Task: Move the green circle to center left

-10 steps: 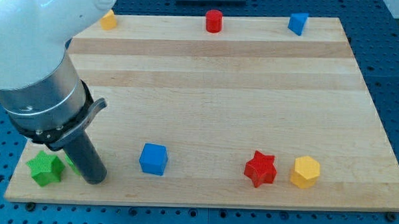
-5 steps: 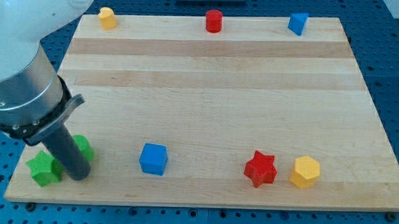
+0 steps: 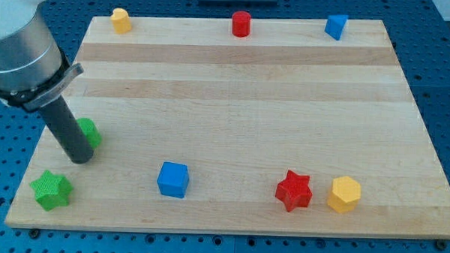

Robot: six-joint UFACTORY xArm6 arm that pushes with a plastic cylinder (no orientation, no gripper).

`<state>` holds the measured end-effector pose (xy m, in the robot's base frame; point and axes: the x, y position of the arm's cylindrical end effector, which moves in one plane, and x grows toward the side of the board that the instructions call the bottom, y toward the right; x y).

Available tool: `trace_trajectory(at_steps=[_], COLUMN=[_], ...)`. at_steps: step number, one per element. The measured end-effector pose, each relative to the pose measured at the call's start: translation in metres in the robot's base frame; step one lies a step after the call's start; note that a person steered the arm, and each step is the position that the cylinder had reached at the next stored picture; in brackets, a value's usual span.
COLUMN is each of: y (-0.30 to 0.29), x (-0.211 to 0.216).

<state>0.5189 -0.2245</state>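
Note:
The green circle (image 3: 90, 132) lies near the board's left edge, a little below mid-height, partly hidden behind my rod. My tip (image 3: 81, 159) rests on the board just below and left of it, touching it. A green star (image 3: 51, 189) lies at the bottom left corner, apart from the tip.
A blue cube (image 3: 172, 179), a red star (image 3: 293, 190) and a yellow hexagon (image 3: 344, 194) lie along the bottom. A yellow block (image 3: 121, 20), a red cylinder (image 3: 240, 23) and a blue block (image 3: 334, 26) lie along the top edge of the wooden board (image 3: 241, 104).
My tip has moved up and to the left along the board's left side. The green circle has been pushed up with it, away from the green star.

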Motion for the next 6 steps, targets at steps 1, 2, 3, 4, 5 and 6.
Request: trace_trajectory(at_steps=[1,2,3,4,5,6], y=[0.0,-0.001,-0.001,-0.001,0.0,0.0], x=[-0.016,-0.031,-0.046,-0.061,-0.073,-0.082])
